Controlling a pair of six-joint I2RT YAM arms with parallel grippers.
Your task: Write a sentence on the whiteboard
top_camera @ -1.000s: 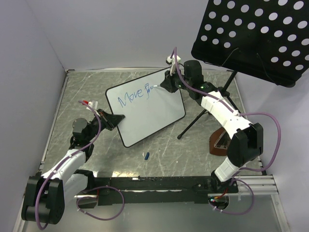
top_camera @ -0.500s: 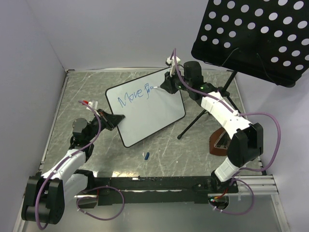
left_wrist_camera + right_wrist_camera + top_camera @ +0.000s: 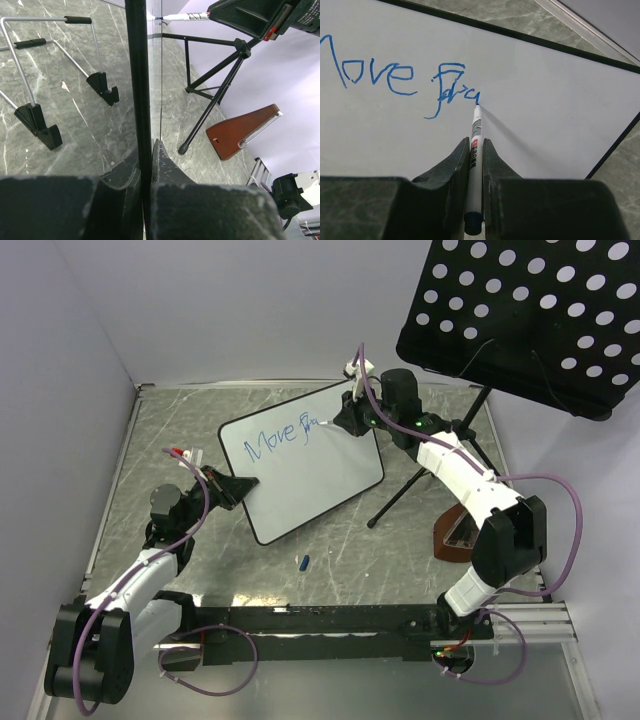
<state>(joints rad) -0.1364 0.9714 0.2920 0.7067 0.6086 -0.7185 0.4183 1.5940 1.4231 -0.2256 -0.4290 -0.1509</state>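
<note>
Right wrist only: marker (image 3: 476, 134) on sentence (image 3: 400, 80)

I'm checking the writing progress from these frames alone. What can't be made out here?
- Top view: the second word of the sentence is too small to read.
- Left wrist view: the whiteboard shows edge-on, its writing face hidden.
- Right wrist view: the first letter is cut off by the left edge.
- Top view: the brown wedge sits partly behind the right arm.
</note>
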